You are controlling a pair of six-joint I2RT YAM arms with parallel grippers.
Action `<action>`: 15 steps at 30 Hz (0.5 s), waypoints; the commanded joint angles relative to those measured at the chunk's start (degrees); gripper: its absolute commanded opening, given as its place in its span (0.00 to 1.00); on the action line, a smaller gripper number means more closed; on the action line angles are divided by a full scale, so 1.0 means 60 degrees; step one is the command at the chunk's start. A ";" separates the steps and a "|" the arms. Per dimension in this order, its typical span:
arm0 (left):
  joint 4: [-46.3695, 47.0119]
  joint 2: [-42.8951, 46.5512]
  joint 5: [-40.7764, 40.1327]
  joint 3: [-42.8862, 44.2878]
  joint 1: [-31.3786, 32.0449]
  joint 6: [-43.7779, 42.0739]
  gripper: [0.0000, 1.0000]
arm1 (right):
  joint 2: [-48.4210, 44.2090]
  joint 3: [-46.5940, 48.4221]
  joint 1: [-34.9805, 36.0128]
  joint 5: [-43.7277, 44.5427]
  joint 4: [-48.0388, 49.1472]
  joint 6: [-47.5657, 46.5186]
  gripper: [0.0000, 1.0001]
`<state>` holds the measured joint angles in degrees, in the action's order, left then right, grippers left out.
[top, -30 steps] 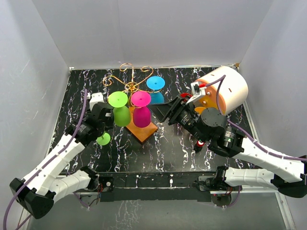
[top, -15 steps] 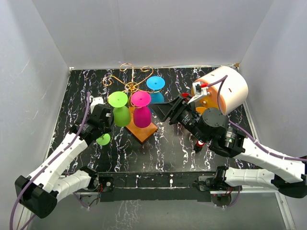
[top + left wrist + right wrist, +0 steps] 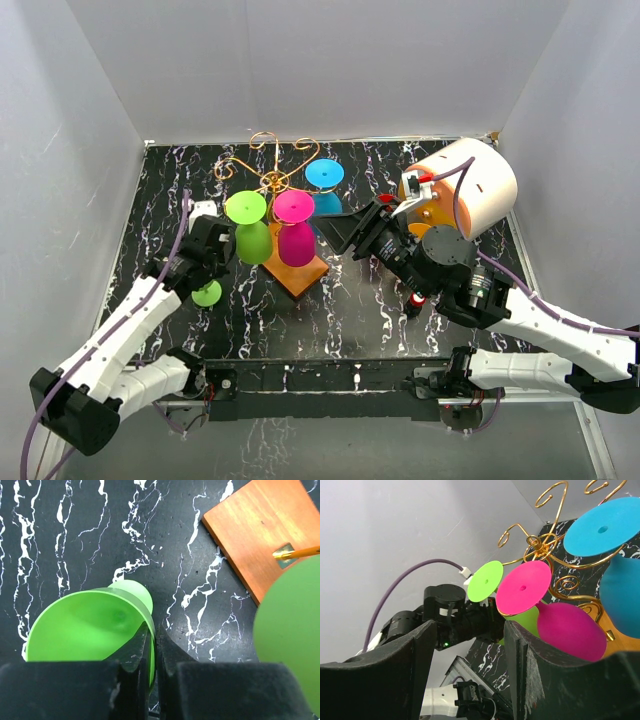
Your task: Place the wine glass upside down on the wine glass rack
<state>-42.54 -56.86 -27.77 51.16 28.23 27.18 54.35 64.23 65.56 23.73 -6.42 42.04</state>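
Left pincer (image 3: 153,631) clenched on rim of green wine glass (image 3: 90,625). Mouth faces pincer, stem points away. Glass on worktop (image 3: 75,540), left of wine glass rack (image 3: 300,278). Left arm nearer. Right pincer (image 3: 467,630) released, empty.

There were 2 green wine glasses (image 3: 254,243) (image 3: 207,293), 1 pink wine glass (image 3: 296,245), 1 blue wine glass (image 3: 324,174), 1 wine glass rack (image 3: 303,274) and 1 white drum (image 3: 478,185).

No writing, label, brand, number or sign can be read anywhere in these views.
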 commanded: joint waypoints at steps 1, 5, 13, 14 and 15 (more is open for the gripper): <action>-0.0705 0.0439 0.0197 0.1087 -0.0054 -0.0687 0.00 | -0.0219 0.0062 0.0016 0.0133 0.0250 -0.0119 0.54; -0.2156 0.0404 0.0581 0.2065 -0.0047 -0.0728 0.00 | -0.0205 0.0034 0.0016 0.0164 0.0339 -0.0092 0.54; -0.3408 0.1049 -0.0167 0.4383 -0.0047 -0.0825 0.00 | 0.0097 0.0096 0.0015 0.0014 0.0536 -0.0078 0.54; -0.3494 0.1046 0.0004 0.4744 -0.0047 -0.0996 0.00 | 0.0132 0.0116 0.0014 -0.0010 0.0536 -0.0053 0.54; -0.3582 0.1025 0.0278 0.5148 -0.0047 -0.1201 0.00 | 0.0164 0.0120 0.0015 -0.0046 0.0541 -0.0038 0.54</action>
<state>-59.40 -52.18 -26.65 73.71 28.23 23.62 54.76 63.94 65.56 23.83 -6.09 42.09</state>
